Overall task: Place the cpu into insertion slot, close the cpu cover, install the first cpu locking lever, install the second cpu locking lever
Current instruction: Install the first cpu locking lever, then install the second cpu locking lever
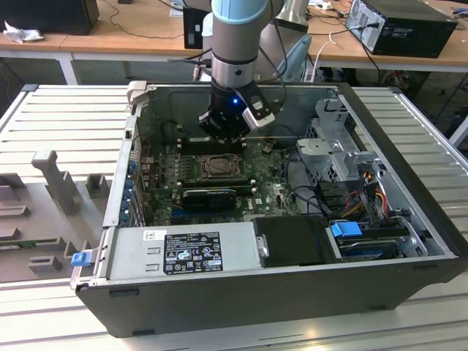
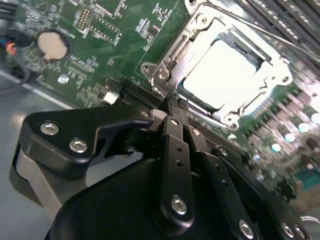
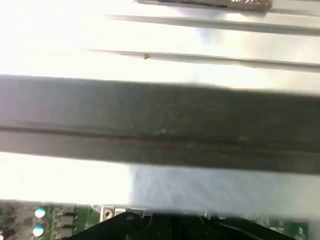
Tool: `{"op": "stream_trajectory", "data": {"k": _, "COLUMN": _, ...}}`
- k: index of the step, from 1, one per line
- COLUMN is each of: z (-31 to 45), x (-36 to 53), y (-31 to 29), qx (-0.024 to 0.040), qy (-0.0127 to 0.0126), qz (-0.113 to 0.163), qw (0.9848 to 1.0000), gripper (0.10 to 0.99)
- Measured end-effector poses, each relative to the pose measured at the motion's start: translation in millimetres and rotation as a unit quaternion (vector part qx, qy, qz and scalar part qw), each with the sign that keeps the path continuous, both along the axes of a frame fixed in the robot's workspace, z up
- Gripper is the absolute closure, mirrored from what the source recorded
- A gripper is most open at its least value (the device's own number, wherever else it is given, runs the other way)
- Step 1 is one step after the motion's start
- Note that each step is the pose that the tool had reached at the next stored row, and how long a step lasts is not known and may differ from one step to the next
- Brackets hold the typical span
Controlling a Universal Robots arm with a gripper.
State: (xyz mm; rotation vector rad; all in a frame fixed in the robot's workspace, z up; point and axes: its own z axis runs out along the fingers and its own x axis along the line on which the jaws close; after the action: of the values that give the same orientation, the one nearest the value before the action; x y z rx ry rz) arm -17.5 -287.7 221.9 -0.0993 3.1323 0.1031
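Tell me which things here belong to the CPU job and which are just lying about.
Job:
- cpu, seated in the insertion slot
- cpu cover, down around it
- claw, fingers together beside the socket

Lying about:
- power supply
- blue drive caddy
- coin cell battery
- grey foam tray

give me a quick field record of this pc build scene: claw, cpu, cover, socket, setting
claw: shut, holding nothing, poised just beside the socket's metal rim
cpu: seated in the insertion slot, pale top showing
cpu cover: lying flat around the cpu, framing it
setting: open computer case, green motherboard inside
arm: reaching down into the case above the socket
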Motion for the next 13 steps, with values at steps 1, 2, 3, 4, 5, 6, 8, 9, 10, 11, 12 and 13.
{"op": "stream_trajectory", "data": {"k": 1, "z": 2.7, "x": 0.0, "y": 0.0, "qx": -0.0011, "qy": 0.0, "qz": 0.0, "qw": 1.0, "gripper": 0.98}}
{"op": "stream_trajectory", "data": {"k": 2, "z": 3.0, "x": 0.1, "y": 0.1, "qx": -0.0014, "qy": -0.0001, "qz": 0.0, "qw": 1.0, "gripper": 0.98}}
{"op": "stream_trajectory", "data": {"k": 3, "z": 3.0, "x": 0.0, "y": -0.5, "qx": -0.0015, "qy": 0.0, "qz": 0.0, "qw": 1.0, "gripper": 0.98}}
{"op": "stream_trajectory", "data": {"k": 4, "z": 3.1, "x": 0.0, "y": -1.1, "qx": -0.0016, "qy": 0.0, "qz": 0.0, "qw": 1.0, "gripper": 0.98}}
{"op": "stream_trajectory", "data": {"k": 5, "z": 3.1, "x": 0.0, "y": -2.2, "qx": -0.0016, "qy": 0.0, "qz": 0.0, "qw": 1.0, "gripper": 0.98}}
{"op": "stream_trajectory", "data": {"k": 6, "z": 3.0, "x": 0.0, "y": -2.8, "qx": -0.0015, "qy": 0.0, "qz": 0.0, "qw": 1.0, "gripper": 0.98}}
{"op": "stream_trajectory", "data": {"k": 8, "z": 3.0, "x": 0.0, "y": -4.1, "qx": -0.0015, "qy": -0.0001, "qz": 0.0, "qw": 1.0, "gripper": 0.98}}
{"op": "stream_trajectory", "data": {"k": 9, "z": 3.0, "x": 0.0, "y": -4.4, "qx": -0.0015, "qy": 0.0, "qz": 0.0, "qw": 1.0, "gripper": 0.98}}
{"op": "stream_trajectory", "data": {"k": 10, "z": 3.0, "x": 0.0, "y": -4.9, "qx": -0.0015, "qy": 0.0, "qz": 0.0, "qw": 1.0, "gripper": 0.98}}
{"op": "stream_trajectory", "data": {"k": 11, "z": 3.0, "x": 0.0, "y": -5.2, "qx": -0.0015, "qy": 0.0, "qz": 0.0, "qw": 1.0, "gripper": 0.98}}
{"op": "stream_trajectory", "data": {"k": 12, "z": 3.0, "x": 0.0, "y": -5.5, "qx": -0.0015, "qy": 0.0, "qz": 0.0, "qw": 1.0, "gripper": 0.98}}
{"op": "stream_trajectory", "data": {"k": 13, "z": 3.1, "x": 0.0, "y": -5.8, "qx": -0.0016, "qy": 0.0, "qz": 0.0, "qw": 1.0, "gripper": 0.98}}
